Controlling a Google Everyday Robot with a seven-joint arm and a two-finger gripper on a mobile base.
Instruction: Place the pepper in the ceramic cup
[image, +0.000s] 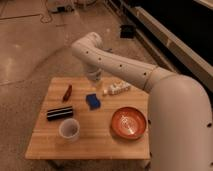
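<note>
The pincer (114, 89) hung low over the back of the table (100, 146), just behind and to the right of the blue block (92, 101), at the end of the white arm (120, 62); whether it was spread or pressed together could not be told. The red pepper (67, 92) lay on the table well left of the block, apart from the pincer. The white cup (69, 129) stood upright to the block's front left, a black bar (60, 113) lay to the block's left, nearer the front, and an orange bowl (129, 122) sat to the block's front right.
</note>
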